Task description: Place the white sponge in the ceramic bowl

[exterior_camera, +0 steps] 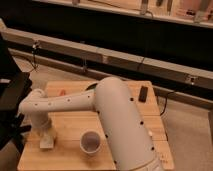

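My white arm reaches across the wooden table [70,125] from the lower right to the left. My gripper [45,136] points straight down over the table's left front part. A small whitish block [47,144] sits right at its tip on the table and looks like the white sponge; I cannot tell whether it is held. The ceramic bowl does not show as such. Only a dark sliver [89,86] peeks out above the arm at the table's middle back, and I cannot tell what it is.
A white cup [90,142] stands upright at the table's front middle, right of the gripper. A dark flat bar [143,93] lies at the back right, and a small red thing [61,92] at the back left. A black chair [12,100] stands to the left.
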You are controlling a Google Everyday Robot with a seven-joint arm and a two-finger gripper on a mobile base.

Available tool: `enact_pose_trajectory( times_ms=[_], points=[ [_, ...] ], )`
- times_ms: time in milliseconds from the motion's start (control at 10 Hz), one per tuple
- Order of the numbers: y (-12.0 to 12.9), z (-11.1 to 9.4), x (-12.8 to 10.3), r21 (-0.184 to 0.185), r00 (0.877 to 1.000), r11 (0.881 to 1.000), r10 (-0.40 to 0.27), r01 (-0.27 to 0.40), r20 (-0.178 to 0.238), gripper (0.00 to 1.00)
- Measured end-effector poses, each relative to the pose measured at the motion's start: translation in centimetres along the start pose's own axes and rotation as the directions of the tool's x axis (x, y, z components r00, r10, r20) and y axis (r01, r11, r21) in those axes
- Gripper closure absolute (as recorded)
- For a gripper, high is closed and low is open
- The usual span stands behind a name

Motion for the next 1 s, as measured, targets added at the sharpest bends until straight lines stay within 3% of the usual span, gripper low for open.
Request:
enact_pose_trajectory(
  times_ms=[200, 600, 1000],
  points=[
    [0.0, -0.1, -0.2, 0.008, 1.000, 1.000, 0.004, -0.004, -0.022, 0.99],
    [1.0, -3.2, 1.7, 0.032, 0.996, 0.999, 0.032, -0.030, -0.078, 0.99],
    [1.8, -4.1, 2.4, 0.050, 0.992, 0.998, 0.049, -0.044, -0.116, 0.99]
  ],
)
